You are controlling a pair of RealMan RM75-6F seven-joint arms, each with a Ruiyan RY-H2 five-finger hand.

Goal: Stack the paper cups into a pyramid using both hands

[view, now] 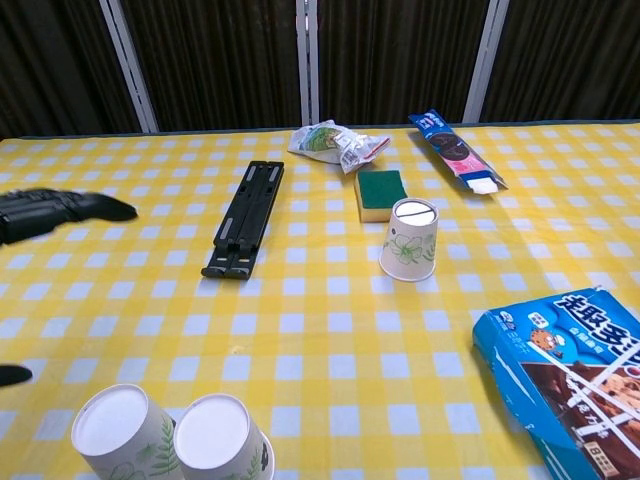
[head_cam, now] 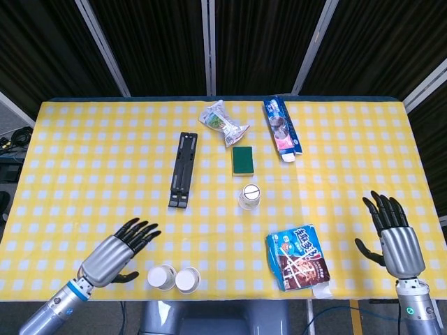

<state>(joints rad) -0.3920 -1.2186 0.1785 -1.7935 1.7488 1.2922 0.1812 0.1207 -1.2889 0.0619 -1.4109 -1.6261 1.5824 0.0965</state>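
Cups sit in two places on the yellow checked surface [head_cam: 84, 174]. Two paper cups stand upside down and touching each other at the near edge: the left near cup [head_cam: 160, 277] and the right near cup [head_cam: 187, 280], seen large at the bottom of the chest view. A third cup [head_cam: 249, 196], also upside down, stands alone near the middle, just in front of a green sponge [head_cam: 242, 160]. None is stacked on another.

Left hand [head_cam: 115, 251] hovers to the left of the near pair, apart from both cups, its fingers [head_cam: 140, 232] spread wide and holding nothing; in the chest view only dark fingertips show at the left border. Right hand [head_cam: 392, 232] is raised at the far right edge of the surface, well apart from every cup, palm turned down, fingers fanned apart and empty.

Other things lie around. A black folded stand [head_cam: 183, 169] lies lengthwise left of the middle cup. A crumpled snack wrapper [head_cam: 222, 123] rests toward the far edge, just beyond the sponge, and a blue and pink biscuit sleeve [head_cam: 281, 128] lies to its right. A blue cookie box [head_cam: 299, 256] lies flat near the front edge, between the lone cup and the right hand.
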